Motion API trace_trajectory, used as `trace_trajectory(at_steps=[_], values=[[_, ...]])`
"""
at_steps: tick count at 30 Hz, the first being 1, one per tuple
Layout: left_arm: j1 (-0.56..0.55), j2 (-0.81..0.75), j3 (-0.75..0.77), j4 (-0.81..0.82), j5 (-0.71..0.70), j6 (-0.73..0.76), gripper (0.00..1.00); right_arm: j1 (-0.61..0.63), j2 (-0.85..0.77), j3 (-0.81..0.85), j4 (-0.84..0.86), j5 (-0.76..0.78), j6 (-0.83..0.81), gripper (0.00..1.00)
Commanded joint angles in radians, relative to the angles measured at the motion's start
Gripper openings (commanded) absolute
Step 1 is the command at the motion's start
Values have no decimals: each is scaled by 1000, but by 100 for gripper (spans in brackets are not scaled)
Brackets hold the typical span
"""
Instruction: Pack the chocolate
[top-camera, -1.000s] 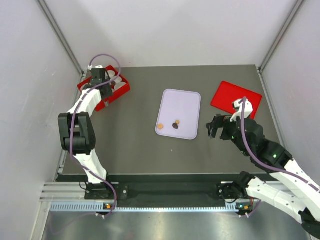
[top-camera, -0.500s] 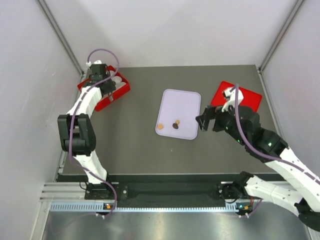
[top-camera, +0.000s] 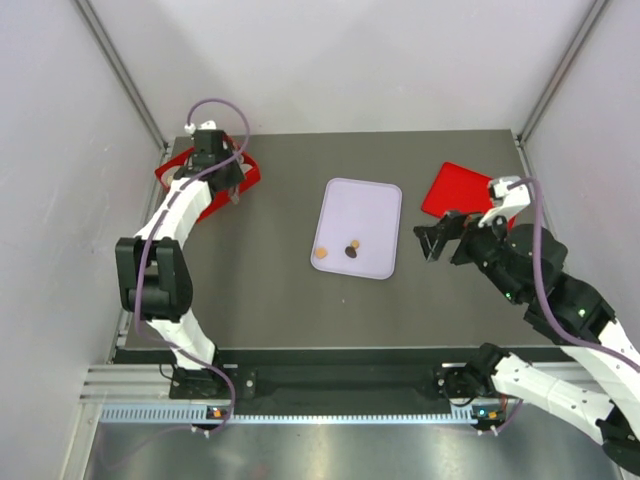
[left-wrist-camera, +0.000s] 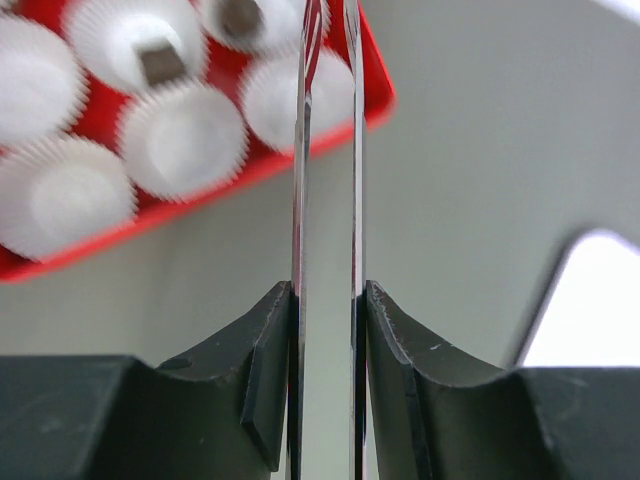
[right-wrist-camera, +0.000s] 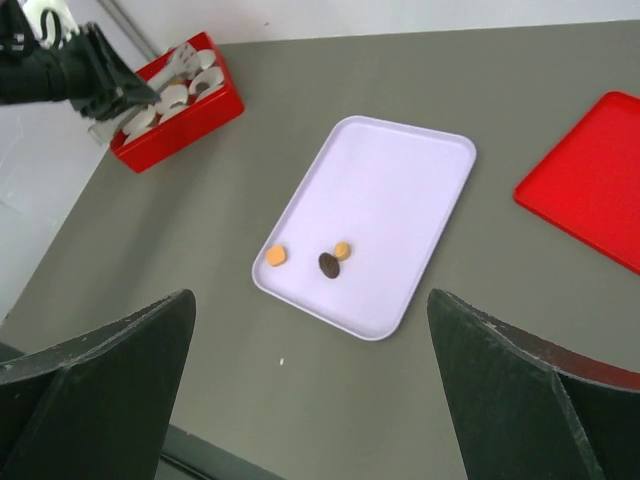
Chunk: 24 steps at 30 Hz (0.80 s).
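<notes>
Left gripper (left-wrist-camera: 328, 150) is clenched on tongs over the red box (left-wrist-camera: 200, 195) of paper cups (left-wrist-camera: 185, 140), right gripper (right-wrist-camera: 310, 370) hangs wide open beside the white tray (right-wrist-camera: 385, 190) with three chocolates (right-wrist-camera: 329, 264).

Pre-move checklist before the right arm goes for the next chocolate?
1. Pieces left on the white tray: two orange, one dark. Ok.
2. Right tool open, empty: ok.
3. Path to the tray free: ok.
4. Left tool nearly shut, tongs between its fingers: ok.
5. Empty cups in the red box: ok.
6. Left arm off the tray: ok.
</notes>
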Motion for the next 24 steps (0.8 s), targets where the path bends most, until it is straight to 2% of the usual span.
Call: trace_trajectory(at_steps=[1,6,19,24], values=[[-57,-112,-66,60,4,32,38,3,-44,-11,-55,76,-19,100],[-158,-174,-137,53,1,42,38,3,-37,-22,-89,85,-8,100],[-618,-257,-217,-62,-29,62,39,2,-54,-38,-135,93,29,100],[-712,-292,-246,-87,-45,26,40,3,-66,-48,-146,96,38,100]])
